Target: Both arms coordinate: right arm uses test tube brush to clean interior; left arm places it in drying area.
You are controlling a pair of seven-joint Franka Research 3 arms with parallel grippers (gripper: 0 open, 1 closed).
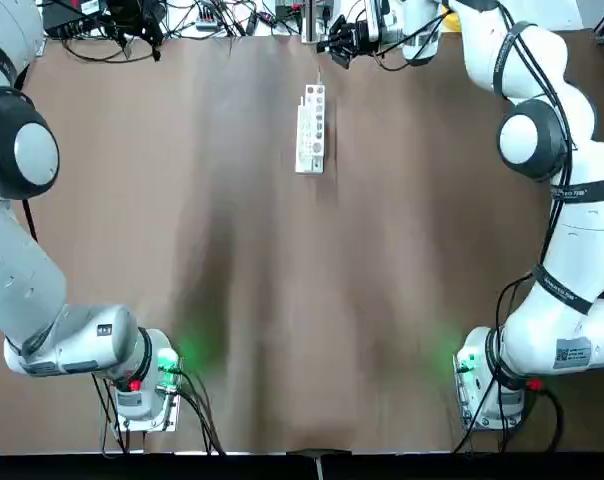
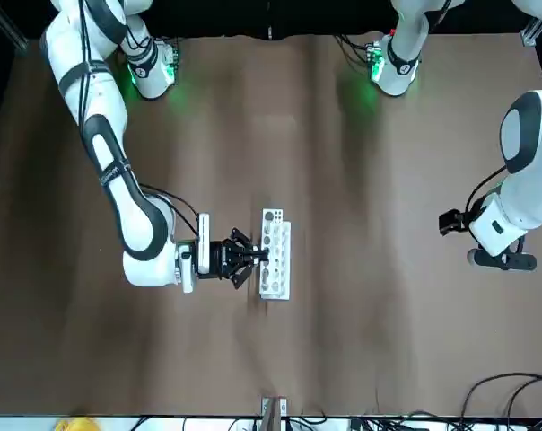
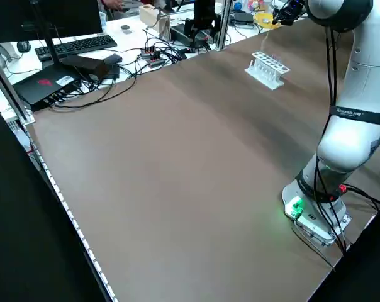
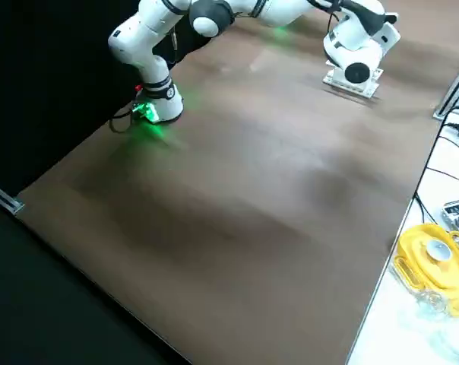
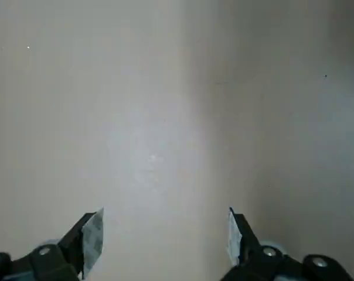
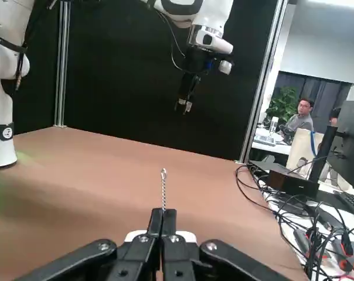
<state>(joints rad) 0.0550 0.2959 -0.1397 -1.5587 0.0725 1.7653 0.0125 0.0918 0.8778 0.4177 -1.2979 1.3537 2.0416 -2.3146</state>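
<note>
A wide brown table fills the workspace, bare over most of its middle and near side. Beyond its far edge lie tangled cables, a keyboard and a yellow object on a white side bench; in the right wrist view a seated person shows past a black curtain.

The white rack that serves as the drying area stands near the far edge at the table's centre line, well apart from both green-lit bases. The right claw hangs at a height well above the rack, on its far end as seen from the top, fingers pressed together and pinching the test tube brush, whose thin twisted wire stem sticks out straight from the fingertips. The right arm reaches along the table's right side and across the far edge.

The left claw hovers high over bare table at the left side, fingers spread wide with nothing between them. Open surface lies all around the rack toward the near side
</note>
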